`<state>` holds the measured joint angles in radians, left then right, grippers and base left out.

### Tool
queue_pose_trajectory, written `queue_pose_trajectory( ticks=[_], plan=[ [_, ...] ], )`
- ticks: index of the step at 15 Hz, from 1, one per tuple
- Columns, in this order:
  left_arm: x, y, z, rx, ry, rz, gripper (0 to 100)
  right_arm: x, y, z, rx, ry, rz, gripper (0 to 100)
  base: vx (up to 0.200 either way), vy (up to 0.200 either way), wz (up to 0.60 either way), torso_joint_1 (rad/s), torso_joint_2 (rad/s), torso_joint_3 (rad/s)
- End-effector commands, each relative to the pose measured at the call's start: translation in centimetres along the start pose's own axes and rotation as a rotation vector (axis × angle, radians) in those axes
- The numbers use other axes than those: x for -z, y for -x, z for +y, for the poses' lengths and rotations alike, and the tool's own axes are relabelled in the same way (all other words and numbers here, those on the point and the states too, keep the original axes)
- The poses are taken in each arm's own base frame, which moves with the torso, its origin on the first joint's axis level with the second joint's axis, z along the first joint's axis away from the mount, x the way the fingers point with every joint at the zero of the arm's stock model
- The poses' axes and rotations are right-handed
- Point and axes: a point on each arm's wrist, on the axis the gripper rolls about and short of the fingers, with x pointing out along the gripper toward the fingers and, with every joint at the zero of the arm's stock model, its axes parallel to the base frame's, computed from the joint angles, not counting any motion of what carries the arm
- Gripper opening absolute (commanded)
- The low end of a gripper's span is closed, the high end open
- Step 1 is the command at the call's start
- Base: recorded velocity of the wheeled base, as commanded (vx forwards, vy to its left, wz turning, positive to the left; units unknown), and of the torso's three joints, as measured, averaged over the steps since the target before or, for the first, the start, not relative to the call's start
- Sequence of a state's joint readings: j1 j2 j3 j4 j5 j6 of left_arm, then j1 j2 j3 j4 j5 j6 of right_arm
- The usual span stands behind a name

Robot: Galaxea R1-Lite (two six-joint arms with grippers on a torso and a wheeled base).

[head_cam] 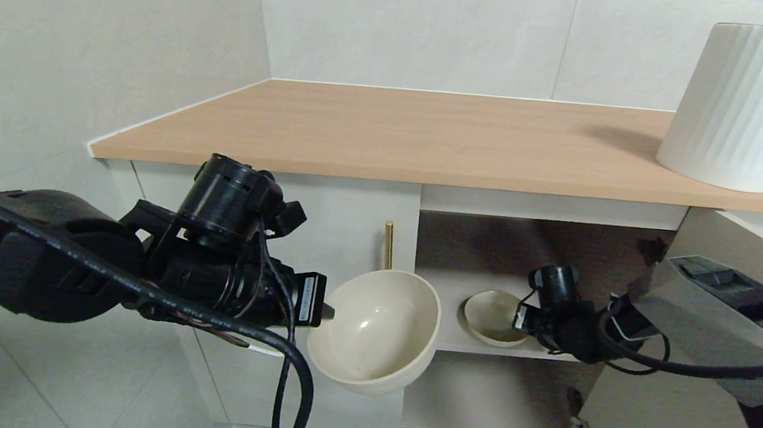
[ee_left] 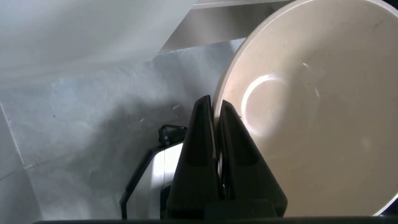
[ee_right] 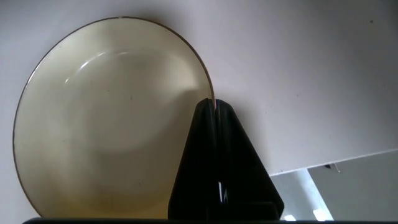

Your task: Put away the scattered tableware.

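While the right pincer (head_cam: 521, 319) was shut on the rim of a small, shiny, yellowish plate (head_cam: 490, 315) at the cupboard shelf (head_cam: 450, 288), the left pincer (head_cam: 327, 312) pinched the rim of a big cream bowl (head_cam: 379, 334) just outside. I think the plate should be let go next, then the bowl set beside it.

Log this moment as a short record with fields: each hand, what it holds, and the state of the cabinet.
left hand: shut on the rim of the large cream round bowl, held in the air in front of the closed cabinet door
right hand: shut on the rim of the small cream shallow dish, at the white shelf
cabinet: right compartment open, under the wooden countertop
countertop: white ribbed cylinder stands at its right end
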<state>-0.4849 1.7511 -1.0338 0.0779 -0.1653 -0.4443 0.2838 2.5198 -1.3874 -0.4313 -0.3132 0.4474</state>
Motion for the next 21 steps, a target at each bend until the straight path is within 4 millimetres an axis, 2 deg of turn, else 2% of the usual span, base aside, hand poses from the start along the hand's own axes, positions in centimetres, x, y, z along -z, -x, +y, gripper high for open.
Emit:
queue_pose_trajectory(
  ticks=[1,2,3,7,9,10,12,15,16,20,21],
  plan=[
    [0.1,-0.3,0.1,-0.005,0.001,0.007,0,-0.1,-0.1,0.1,0.001,-0.003,-0.008,0,0.000,0.000,0.00,0.000,0.00,0.000],
    [0.1,-0.5,0.2,-0.019,0.001,0.005,0,-0.1,-0.1,0.1,0.005,-0.003,-0.010,0,0.000,0.000,0.00,0.000,0.00,0.000],
    [0.1,-0.7,0.2,-0.032,0.001,0.006,0,-0.2,-0.1,0.1,0.006,-0.003,-0.012,100,0.000,0.000,0.00,0.000,0.00,0.000],
    [0.7,-2.1,0.0,-0.090,-0.013,0.023,0,-0.7,0.4,0.3,-0.001,-0.038,-0.026,100,0.000,0.000,0.00,0.000,0.00,0.000],
    [1.0,-2.6,-0.2,-0.107,-0.021,0.033,0,-1.3,1.4,0.3,-0.008,-0.041,-0.035,100,0.000,0.000,0.00,0.000,0.00,0.000],
    [1.3,-3.2,-0.3,-0.128,-0.031,0.044,0,-1.4,2.7,0.4,-0.023,-0.035,-0.024,100,0.000,0.000,0.00,0.000,0.00,0.000],
    [2.4,-5.0,-0.5,-0.192,-0.056,0.096,0,-1.5,6.8,1.4,-0.103,0.000,0.025,100,0.000,0.000,0.00,0.000,0.00,0.000],
    [4.3,-7.8,-1.0,-0.324,-0.116,0.128,0,-1.7,14.6,3.4,-0.327,0.069,0.139,100,0.000,0.000,0.00,0.000,0.00,0.000],
    [4.4,-8.1,-0.9,-0.343,-0.122,0.129,0,-1.6,15.9,3.8,-0.361,0.082,0.153,100,0.000,0.000,0.00,0.000,0.00,0.000],
    [4.8,-8.6,-1.1,-0.354,-0.134,0.139,0,-0.7,24.3,5.4,-0.580,0.202,0.334,100,0.000,0.000,0.00,0.000,0.00,0.000],
    [4.8,-8.6,-1.1,-0.353,-0.135,0.140,0,-0.2,25.5,5.6,-0.604,0.232,0.365,100,0.000,0.000,0.00,0.000,0.00,0.000]
  ],
)
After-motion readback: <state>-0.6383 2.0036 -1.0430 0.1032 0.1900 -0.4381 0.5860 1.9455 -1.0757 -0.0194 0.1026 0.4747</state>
